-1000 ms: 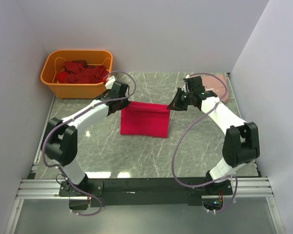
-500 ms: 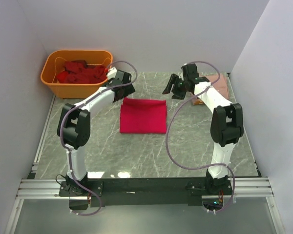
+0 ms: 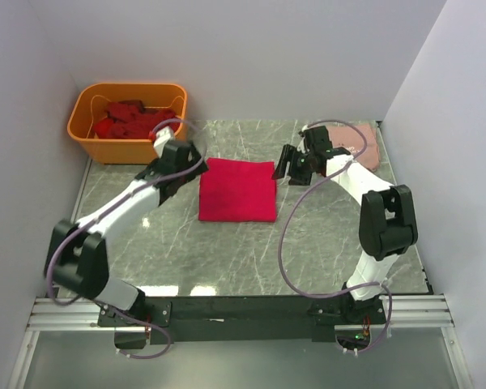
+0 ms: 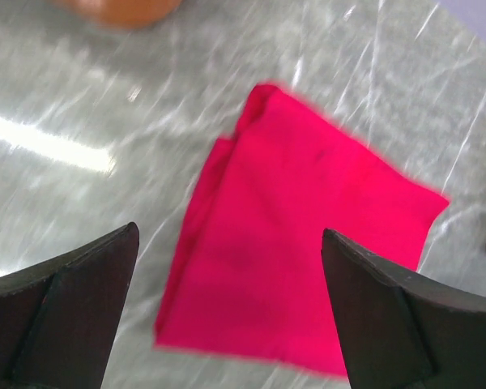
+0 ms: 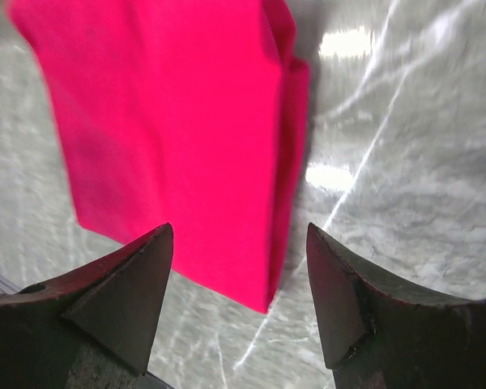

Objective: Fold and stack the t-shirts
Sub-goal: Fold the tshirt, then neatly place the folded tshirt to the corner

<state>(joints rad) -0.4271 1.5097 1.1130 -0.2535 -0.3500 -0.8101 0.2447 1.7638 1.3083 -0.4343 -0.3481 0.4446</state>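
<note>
Shifted since a half-second ago: left gripper (image 3: 186,159) sits higher, beside the far-left corner of the crimson t-shirt (image 3: 237,190); right gripper (image 3: 285,164) sits by its far-right corner. Both are spread wide and empty. The crimson t-shirt lies folded flat mid-table (image 3: 227,251). Salmon t-shirt (image 3: 361,139): far right. Dark red t-shirts (image 3: 134,120): in the orange tub (image 3: 128,148).

Plain crimson-pink t-shirt (image 3: 237,190), orange tub (image 3: 126,121)
</note>
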